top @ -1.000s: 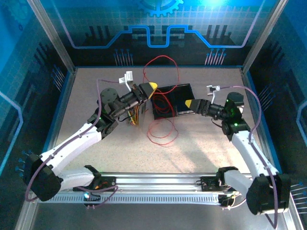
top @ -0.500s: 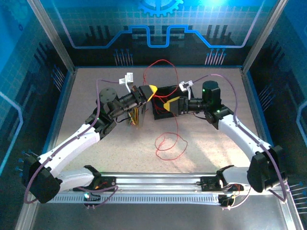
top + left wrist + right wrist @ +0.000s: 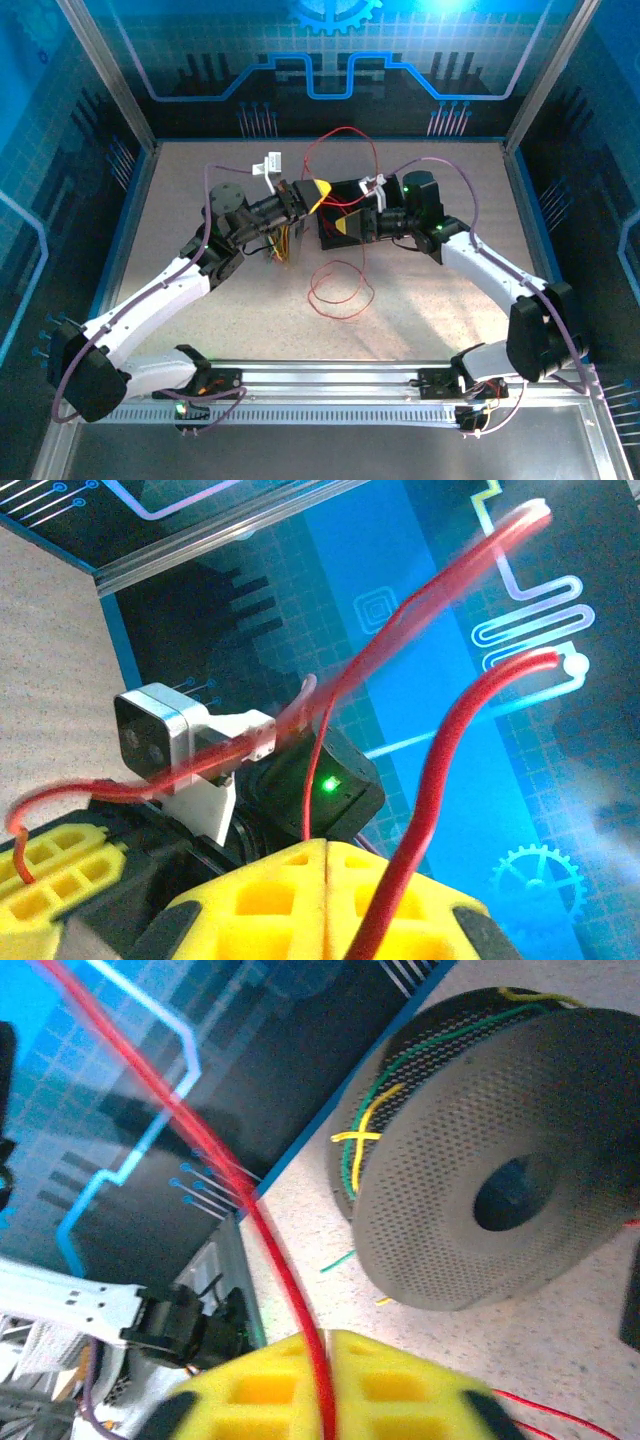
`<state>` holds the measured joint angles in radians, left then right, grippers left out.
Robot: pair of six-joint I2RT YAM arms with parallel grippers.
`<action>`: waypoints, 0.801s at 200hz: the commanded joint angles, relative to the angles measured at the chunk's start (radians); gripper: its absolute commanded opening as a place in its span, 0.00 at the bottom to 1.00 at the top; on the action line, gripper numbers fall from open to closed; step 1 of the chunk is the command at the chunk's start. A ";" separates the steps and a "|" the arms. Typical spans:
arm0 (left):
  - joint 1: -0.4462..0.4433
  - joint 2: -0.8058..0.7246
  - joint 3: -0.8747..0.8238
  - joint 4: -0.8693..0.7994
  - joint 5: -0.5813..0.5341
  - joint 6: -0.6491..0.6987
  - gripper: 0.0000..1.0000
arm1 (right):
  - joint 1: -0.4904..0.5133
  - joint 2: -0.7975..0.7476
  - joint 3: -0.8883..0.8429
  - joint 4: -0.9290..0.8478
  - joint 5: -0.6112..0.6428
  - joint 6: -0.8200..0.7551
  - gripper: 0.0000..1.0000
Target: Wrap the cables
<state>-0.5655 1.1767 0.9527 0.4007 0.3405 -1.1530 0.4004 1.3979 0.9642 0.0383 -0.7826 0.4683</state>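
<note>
Where the cables [image 3: 255,1210] lie: thin glossy red wire, loosely looped on the speckled worktop [image 3: 260,330] near the perforated round spool [image 3: 480,1160].
Right fingers [image 3: 400,1390]: yellow, gridded, pinched together on the red wire.
Left fingers [image 3: 260,900]: yellow, closed; a red strand crosses them.

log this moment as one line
left pincer: shut | right pincer: shut on red cable | spool: green and yellow strands on it
</note>
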 commanded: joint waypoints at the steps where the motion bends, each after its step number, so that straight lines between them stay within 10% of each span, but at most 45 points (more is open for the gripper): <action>1: 0.006 -0.037 0.018 0.010 0.032 -0.006 0.00 | -0.030 -0.049 0.039 -0.118 0.212 -0.074 0.00; 84: 0.037 -0.353 -0.082 -0.413 -0.070 0.159 0.00 | -0.342 -0.131 0.204 -0.596 1.201 0.040 0.00; 132: 0.178 -0.403 0.031 -0.762 -0.230 0.357 0.00 | -0.462 -0.227 0.111 -0.515 1.331 -0.041 0.00; 160: 0.202 -0.286 0.096 -0.761 -0.232 0.423 0.00 | -0.461 -0.293 -0.027 -0.370 1.143 -0.166 0.00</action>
<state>-0.3847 0.8120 0.9787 -0.2813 0.1654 -0.8505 -0.0402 1.1557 1.0325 -0.4393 0.4084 0.3988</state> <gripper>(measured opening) 0.062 0.075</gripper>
